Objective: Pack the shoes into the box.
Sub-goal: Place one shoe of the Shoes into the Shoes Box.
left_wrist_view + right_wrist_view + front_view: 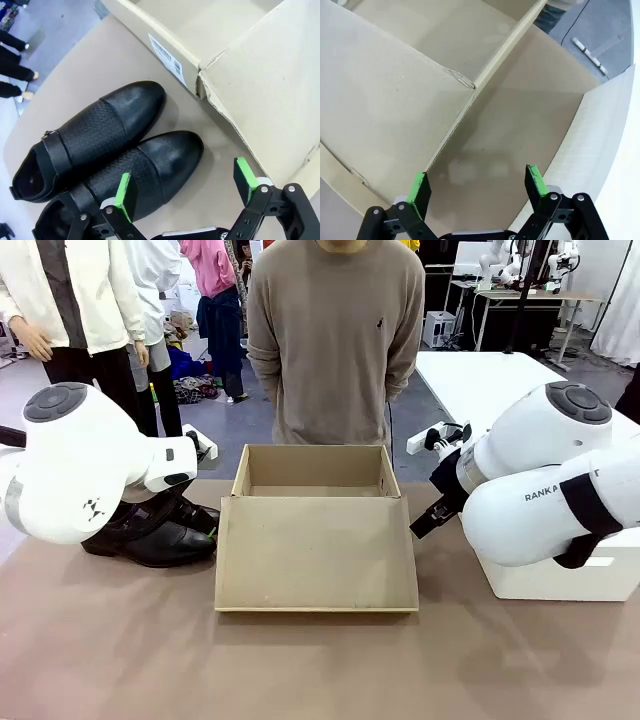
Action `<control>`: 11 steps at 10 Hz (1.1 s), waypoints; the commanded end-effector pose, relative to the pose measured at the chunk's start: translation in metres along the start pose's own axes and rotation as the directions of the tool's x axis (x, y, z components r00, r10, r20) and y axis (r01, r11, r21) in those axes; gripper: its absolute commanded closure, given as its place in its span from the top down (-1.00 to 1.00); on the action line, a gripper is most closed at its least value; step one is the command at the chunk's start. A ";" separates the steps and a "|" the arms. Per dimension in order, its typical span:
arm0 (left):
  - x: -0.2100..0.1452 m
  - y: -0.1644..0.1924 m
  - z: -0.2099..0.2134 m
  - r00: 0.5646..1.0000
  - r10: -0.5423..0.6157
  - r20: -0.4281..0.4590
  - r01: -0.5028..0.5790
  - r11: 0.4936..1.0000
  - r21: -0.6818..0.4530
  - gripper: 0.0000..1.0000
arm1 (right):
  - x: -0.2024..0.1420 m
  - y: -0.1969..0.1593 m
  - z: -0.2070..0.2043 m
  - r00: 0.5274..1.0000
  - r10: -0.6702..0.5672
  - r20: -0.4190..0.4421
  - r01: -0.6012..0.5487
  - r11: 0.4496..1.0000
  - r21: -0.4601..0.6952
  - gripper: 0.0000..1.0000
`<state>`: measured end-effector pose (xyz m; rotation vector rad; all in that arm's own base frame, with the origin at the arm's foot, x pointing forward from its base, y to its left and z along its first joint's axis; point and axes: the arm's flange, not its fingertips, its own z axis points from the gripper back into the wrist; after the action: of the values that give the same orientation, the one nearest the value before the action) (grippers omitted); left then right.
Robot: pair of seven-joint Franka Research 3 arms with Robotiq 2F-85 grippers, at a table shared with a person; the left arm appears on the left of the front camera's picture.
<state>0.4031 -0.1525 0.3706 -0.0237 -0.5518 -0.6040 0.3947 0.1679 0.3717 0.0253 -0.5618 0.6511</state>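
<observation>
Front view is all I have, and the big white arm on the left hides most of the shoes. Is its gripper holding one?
Observer: No. The left gripper is open over the shoes, gripping nothing.
Operator: How do the shoes lie?
Observer: Side by side, upright, toes toward the corner of the box.
Operator: And the other gripper?
Observer: The right gripper is open too, over bare table between the box's lid flap and a white block.
</observation>
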 end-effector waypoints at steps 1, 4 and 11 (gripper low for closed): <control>0.000 0.000 0.000 1.000 0.000 0.000 0.000 1.000 0.000 1.00 | 0.000 0.000 0.000 1.000 0.000 0.000 0.000 1.000 0.000 1.00; 0.000 0.000 0.000 1.000 0.000 0.000 0.000 1.000 0.000 1.00 | 0.000 0.000 0.000 1.000 0.000 0.000 0.000 1.000 0.000 1.00; 0.000 0.000 0.000 1.000 0.000 0.000 0.000 1.000 0.000 1.00 | 0.000 0.000 0.000 1.000 0.000 0.000 0.000 1.000 0.000 1.00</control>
<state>0.4026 -0.1540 0.3705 -0.0236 -0.5518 -0.6066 0.3947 0.1680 0.3717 0.0250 -0.5617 0.6514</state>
